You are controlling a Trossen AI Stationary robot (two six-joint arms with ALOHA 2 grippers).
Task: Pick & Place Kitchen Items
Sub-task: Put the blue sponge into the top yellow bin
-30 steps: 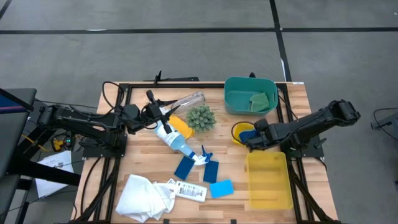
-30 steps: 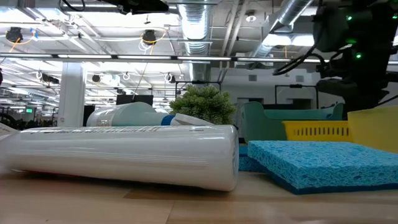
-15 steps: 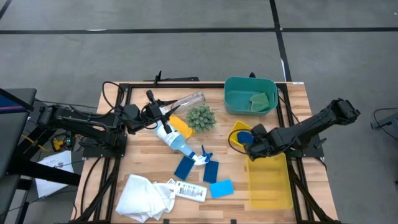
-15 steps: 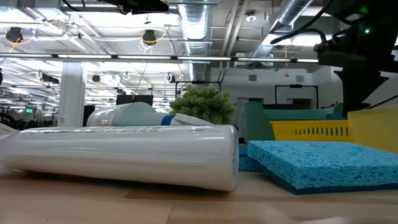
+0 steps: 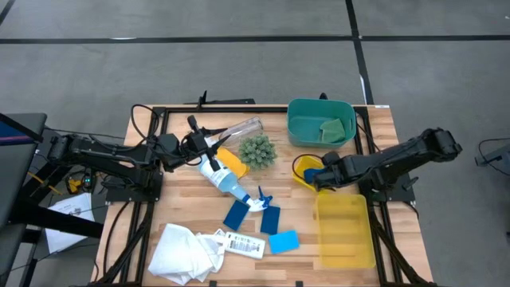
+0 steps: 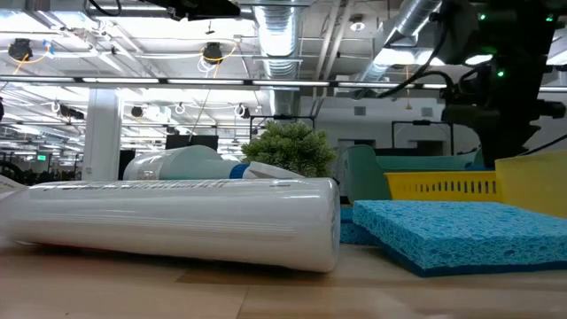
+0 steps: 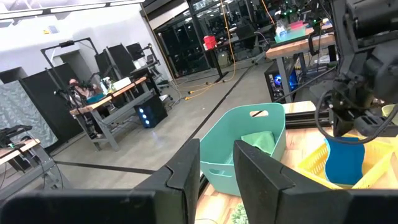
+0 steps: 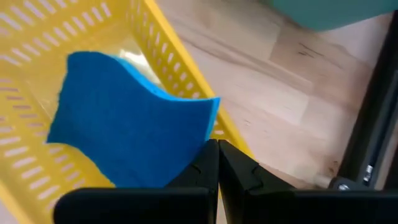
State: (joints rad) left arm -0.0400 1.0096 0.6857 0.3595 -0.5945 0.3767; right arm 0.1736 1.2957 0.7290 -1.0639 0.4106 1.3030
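From above, your right gripper (image 5: 313, 180) sits over the small yellow basket (image 5: 300, 166), just beside the teal bin (image 5: 297, 132). Its wrist view shows the fingers shut and empty beside a blue sponge (image 8: 127, 127) lying inside that basket (image 8: 37, 37). The left gripper (image 7: 217, 165) waits half-parted, nothing visibly held.

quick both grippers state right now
left gripper: part open, holding nothing visible.
right gripper: shut and empty by the blue sponge, over the yellow basket.
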